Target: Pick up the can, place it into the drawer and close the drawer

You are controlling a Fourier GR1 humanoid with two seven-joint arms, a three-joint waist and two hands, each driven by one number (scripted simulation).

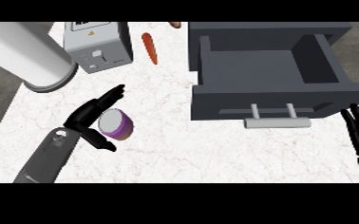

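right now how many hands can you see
2: the left hand is open beside the can at lower left; the right hand only shows fingers at the right edge, by the drawer.

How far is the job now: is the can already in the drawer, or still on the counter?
Nothing is finished yet. The drawer stands open and holds nothing visible. In hand: the left hand is beside the can, fingers straight, thumb below it, no grasp closed yet; the can is still on the counter. The right hand shows at the right edge. Left: lifting, placing, closing the drawer.
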